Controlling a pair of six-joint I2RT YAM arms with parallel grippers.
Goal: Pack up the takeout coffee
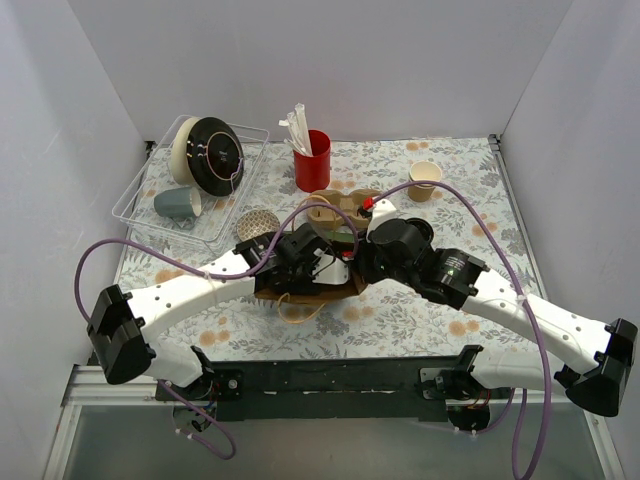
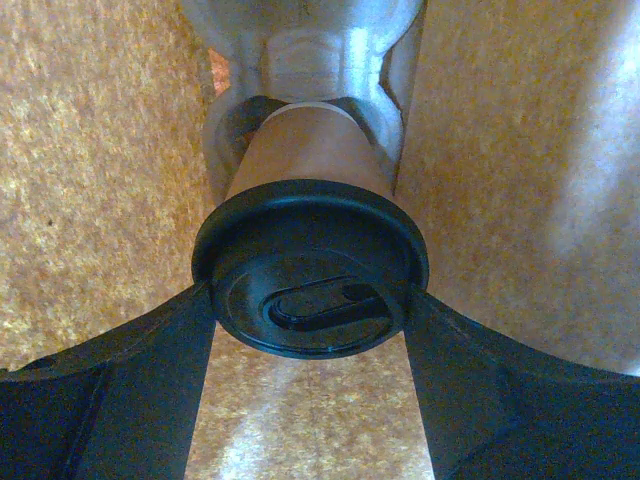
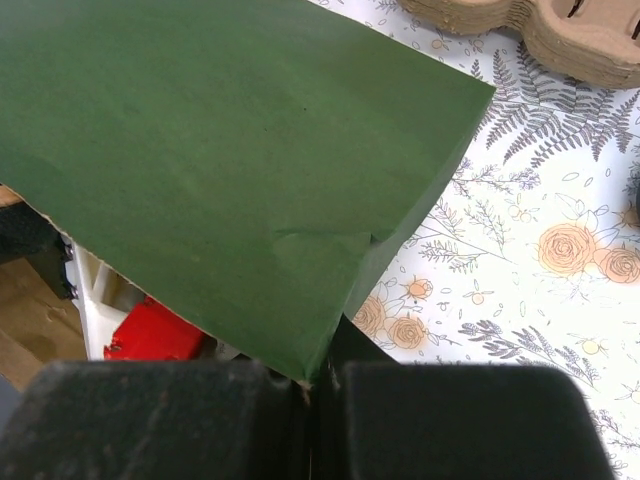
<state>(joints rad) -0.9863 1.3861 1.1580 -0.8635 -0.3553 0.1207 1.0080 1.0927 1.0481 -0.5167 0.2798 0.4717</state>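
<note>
1. Top view, centre of frame: both arms converge on a paper bag (image 1: 300, 290) lying on the floral table (image 1: 390, 320). The left gripper (image 1: 318, 268) reaches into the bag's mouth from the left. The right gripper (image 1: 358, 262) meets the bag from the right.
2. Top view: the takeout coffee cannot be made out here, as the grippers cover that spot.
3. Top view, surroundings: a pulp cup carrier (image 1: 340, 205) sits just above the bag. A red cup (image 1: 312, 160) holding white sticks stands above that. A tan paper cup (image 1: 425, 180) stands at the upper right. At the upper left, a clear bin (image 1: 140, 185) holds a grey-blue mug (image 1: 178, 203) and round dishes.
4. Left wrist view: the takeout coffee (image 2: 310, 270) fills mid-frame, its black lid towards the camera and its brown body receding upward. Kraft brown bag walls lie on both sides, so the cup is inside the bag.
5. Left wrist view: the left gripper's black fingers (image 2: 130, 390) press against the lid's rim on either side, so the cup is clamped.
6. Left wrist view: a pale glossy shape beyond the cup's base cannot be identified.
7. Right wrist view: the right gripper, at the bottom centre, is closed, pinching the lower corner of the bag's green outer wall. The carrier shows at the upper right.
</note>
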